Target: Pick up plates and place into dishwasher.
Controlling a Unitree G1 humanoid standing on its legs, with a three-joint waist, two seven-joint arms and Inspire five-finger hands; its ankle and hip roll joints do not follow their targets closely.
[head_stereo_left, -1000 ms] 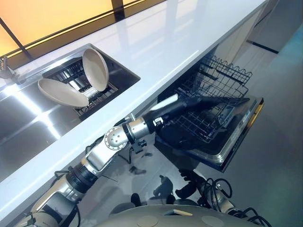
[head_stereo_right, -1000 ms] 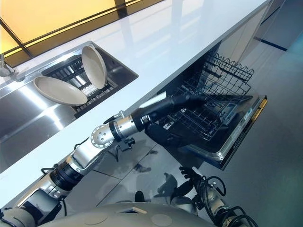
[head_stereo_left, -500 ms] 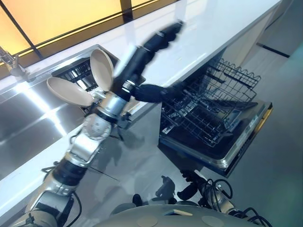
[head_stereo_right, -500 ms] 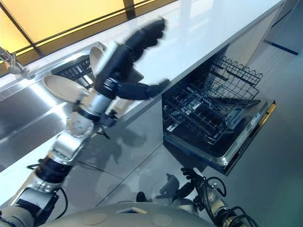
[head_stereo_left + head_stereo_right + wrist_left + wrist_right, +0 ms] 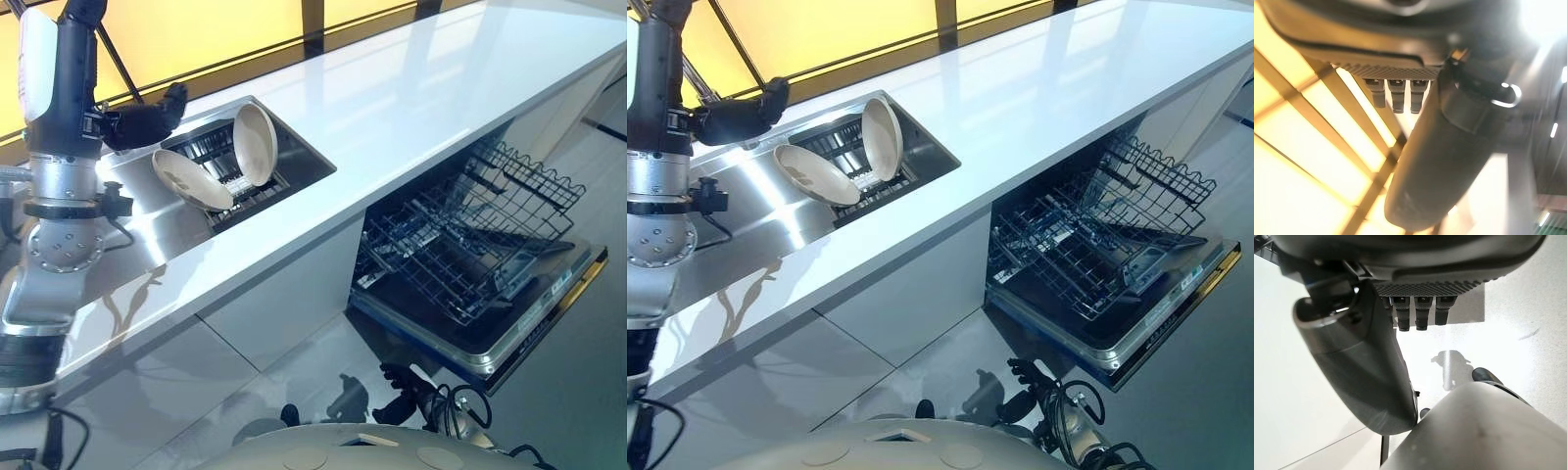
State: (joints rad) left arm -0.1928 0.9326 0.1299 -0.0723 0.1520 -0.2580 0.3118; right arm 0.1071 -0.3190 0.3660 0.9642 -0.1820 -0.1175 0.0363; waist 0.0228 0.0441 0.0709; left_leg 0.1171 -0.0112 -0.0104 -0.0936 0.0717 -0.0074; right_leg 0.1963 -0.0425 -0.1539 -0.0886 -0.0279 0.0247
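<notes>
Two beige plates (image 5: 217, 163) lean in the sink rack (image 5: 230, 176). Left hand (image 5: 147, 113), empty and loosely spread, should lower onto the nearer rim squarely.

The left arm (image 5: 51, 284), rising beside the sink (image 5: 137, 211), is built of silver-grey metal segments. Its round joint disc (image 5: 64, 245) is ringed with small screws, and a dark collar sits above it. The left hand (image 5: 73, 78) is dark, with a white panel on the side turned away from the sink and a thick black thumb (image 5: 147, 119) toward the sink. In the wrist views, each hand has a ribbed or dotted palm pad, a row of dark fingers (image 5: 1397, 95), and a broad, rounded thumb; the right hand (image 5: 1415, 262) has a glossy grey one.
</notes>
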